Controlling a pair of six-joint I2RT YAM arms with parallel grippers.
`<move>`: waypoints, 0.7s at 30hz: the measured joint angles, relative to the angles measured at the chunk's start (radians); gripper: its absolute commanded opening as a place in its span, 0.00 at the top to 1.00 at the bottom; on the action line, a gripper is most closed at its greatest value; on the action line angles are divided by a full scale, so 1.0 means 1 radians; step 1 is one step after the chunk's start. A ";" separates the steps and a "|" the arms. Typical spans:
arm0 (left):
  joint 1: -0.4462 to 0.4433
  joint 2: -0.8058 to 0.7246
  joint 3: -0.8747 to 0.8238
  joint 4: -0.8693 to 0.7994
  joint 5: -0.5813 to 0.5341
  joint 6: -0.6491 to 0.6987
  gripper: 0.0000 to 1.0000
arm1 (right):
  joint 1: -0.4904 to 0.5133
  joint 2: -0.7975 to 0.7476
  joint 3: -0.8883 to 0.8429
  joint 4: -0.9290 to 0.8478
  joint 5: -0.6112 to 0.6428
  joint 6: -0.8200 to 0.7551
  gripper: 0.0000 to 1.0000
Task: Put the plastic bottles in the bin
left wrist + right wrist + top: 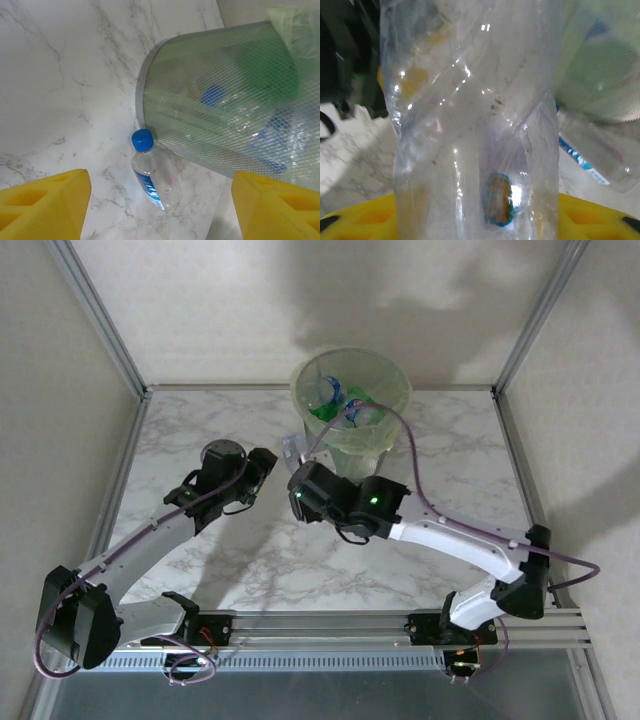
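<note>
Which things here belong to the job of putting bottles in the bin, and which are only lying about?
Job: bin; bottles inside it; blue-capped bottle beside the bin; clear bottle in the right claw.
Only there: marble table; metal frame.

One bin [350, 390]. One marbled table [50, 75]. Two arms: left arm [150, 537], right arm [460, 538]. Two bottles outside the bin — a clear bottle [470, 125] and a blue-capped bottle [152, 175]. More bottles [340, 405] inside, blue and green — too jumbled to count.
</note>
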 measured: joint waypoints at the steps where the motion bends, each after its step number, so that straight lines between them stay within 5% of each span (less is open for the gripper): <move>1: -0.006 0.000 0.011 -0.002 -0.010 0.003 0.25 | -0.012 -0.003 0.043 -0.017 0.004 -0.010 0.45; 14: -0.028 0.043 0.056 -0.034 -0.026 0.036 0.25 | -0.278 0.118 0.574 -0.167 0.008 -0.098 0.47; 21: -0.028 0.047 0.081 -0.034 -0.026 0.040 0.25 | -0.380 0.209 0.676 -0.228 -0.016 -0.143 0.46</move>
